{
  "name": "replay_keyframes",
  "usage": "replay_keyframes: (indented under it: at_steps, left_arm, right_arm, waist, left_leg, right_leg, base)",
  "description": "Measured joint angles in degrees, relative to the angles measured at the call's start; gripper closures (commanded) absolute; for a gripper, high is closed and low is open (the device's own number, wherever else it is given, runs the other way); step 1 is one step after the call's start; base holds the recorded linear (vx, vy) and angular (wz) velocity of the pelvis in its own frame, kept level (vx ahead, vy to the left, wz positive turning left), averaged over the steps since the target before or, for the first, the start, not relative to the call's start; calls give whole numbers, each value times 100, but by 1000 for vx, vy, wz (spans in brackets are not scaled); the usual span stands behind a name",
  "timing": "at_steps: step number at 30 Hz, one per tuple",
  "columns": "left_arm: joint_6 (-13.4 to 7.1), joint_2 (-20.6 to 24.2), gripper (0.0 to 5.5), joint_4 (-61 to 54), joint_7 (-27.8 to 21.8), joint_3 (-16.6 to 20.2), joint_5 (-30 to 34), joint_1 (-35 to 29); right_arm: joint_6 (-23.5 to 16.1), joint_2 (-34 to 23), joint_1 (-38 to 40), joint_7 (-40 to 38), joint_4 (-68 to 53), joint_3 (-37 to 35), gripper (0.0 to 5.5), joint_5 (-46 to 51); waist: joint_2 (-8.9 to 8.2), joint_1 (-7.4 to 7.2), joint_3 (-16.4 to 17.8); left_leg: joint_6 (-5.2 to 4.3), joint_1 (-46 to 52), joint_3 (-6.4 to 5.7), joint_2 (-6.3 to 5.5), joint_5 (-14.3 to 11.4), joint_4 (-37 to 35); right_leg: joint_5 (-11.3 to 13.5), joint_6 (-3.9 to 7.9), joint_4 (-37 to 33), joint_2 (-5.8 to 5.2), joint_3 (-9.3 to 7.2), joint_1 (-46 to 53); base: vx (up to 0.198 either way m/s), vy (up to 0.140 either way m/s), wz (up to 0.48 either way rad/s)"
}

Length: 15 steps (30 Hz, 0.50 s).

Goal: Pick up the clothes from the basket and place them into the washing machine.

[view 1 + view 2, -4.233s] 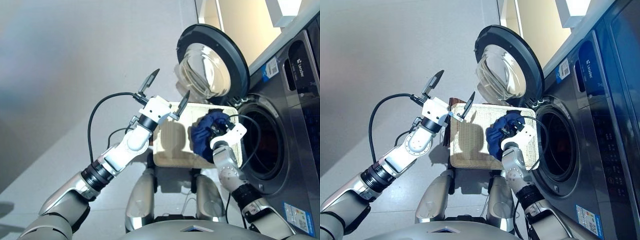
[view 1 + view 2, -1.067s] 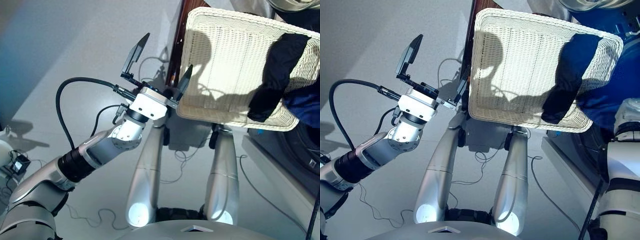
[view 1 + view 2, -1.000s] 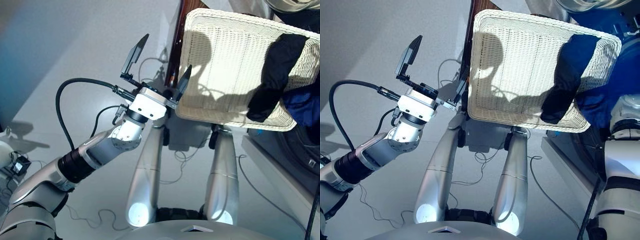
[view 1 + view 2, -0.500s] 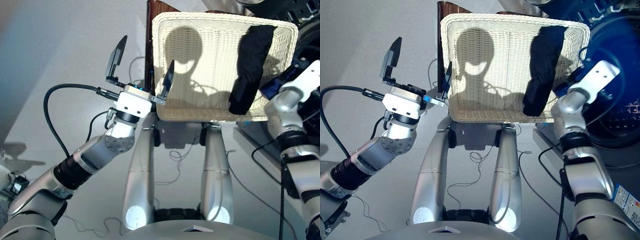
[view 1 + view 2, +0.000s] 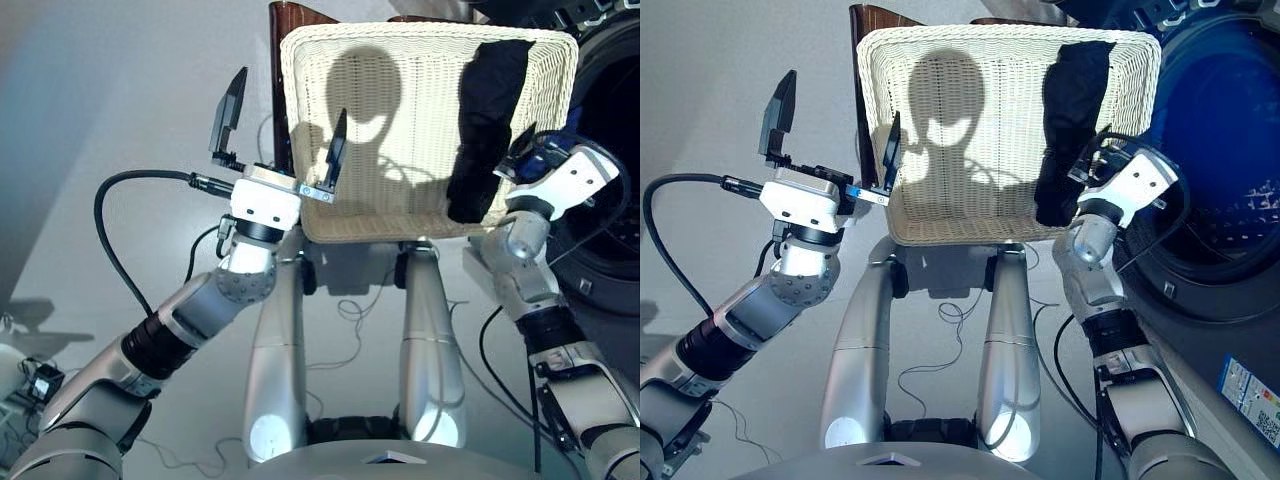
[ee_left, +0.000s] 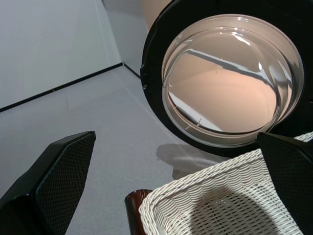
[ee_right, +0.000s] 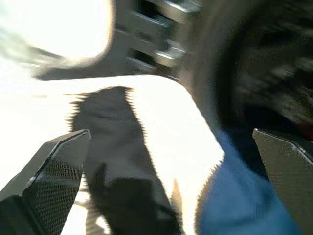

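- Your left gripper (image 5: pixel 282 135) has its two black fingers spread wide and holds nothing; one finger crosses the near-left corner of the cream wicker basket (image 5: pixel 385 215), the other stands out over the floor.
- Your right gripper (image 7: pixel 166 181) is also splayed wide and empty in its wrist view. From the head camera its fingers are mostly hidden behind the white wrist housing, close by the basket's right edge.
- The black garment (image 5: pixel 485 125) lies lengthwise along the basket's right side, its near end at the near rim.
- Blue cloth (image 7: pixel 242 208) shows just beyond that rim. The wrist picture is smeared, so you cannot tell whether it hangs over the rim.
- The washing machine (image 5: pixel 1220 180) is on the right, cut off by the frame; its drum opening looks blue inside.
- Its glass porthole door (image 6: pixel 230 78) stands open beyond the basket.
- A dark brown piece (image 5: pixel 295 15) pokes out behind the basket's far-left corner, mostly covered.
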Motion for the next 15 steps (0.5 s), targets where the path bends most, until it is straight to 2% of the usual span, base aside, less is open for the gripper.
replay_keyframes:
  at_steps: [4,9,13,15]
  left_arm:
    - [-74,2,0,-1,-199,44,-5,-8]
    - [-151,-6,0,7,-368,19,-10,-83]
    - [-192,-168,0,13,-441,24,-43,-134]
    - [-200,-257,0,15,-490,-10,-54,-149]
  right_arm:
    - [-11,-180,-34,522,-145,304,0,-40]
    - [-4,-297,-257,888,-153,693,0,-45]
    - [21,-224,-592,1109,-5,990,0,-47]
    - [41,-32,-845,1140,511,1104,0,-49]
  waist:
    - [2,33,-1]
    - [2,85,-1]
    - [4,169,-1]
    - [4,186,-2]
  left_leg:
    - [-10,24,0,14,-2,6]
    - [-71,64,-28,22,-18,108]
    - [-108,63,-116,22,-79,308]
    - [-137,46,-179,23,-105,416]
  right_leg:
    - [-2,-12,25,6,0,14]
    - [-72,-62,214,6,-22,26]
    - [-193,-120,477,1,-78,28]
    - [-250,-146,597,2,-118,29]
  base:
    - [0,0,0]
    - [0,0,0]
    - [0,0,0]
    - [0,0,0]
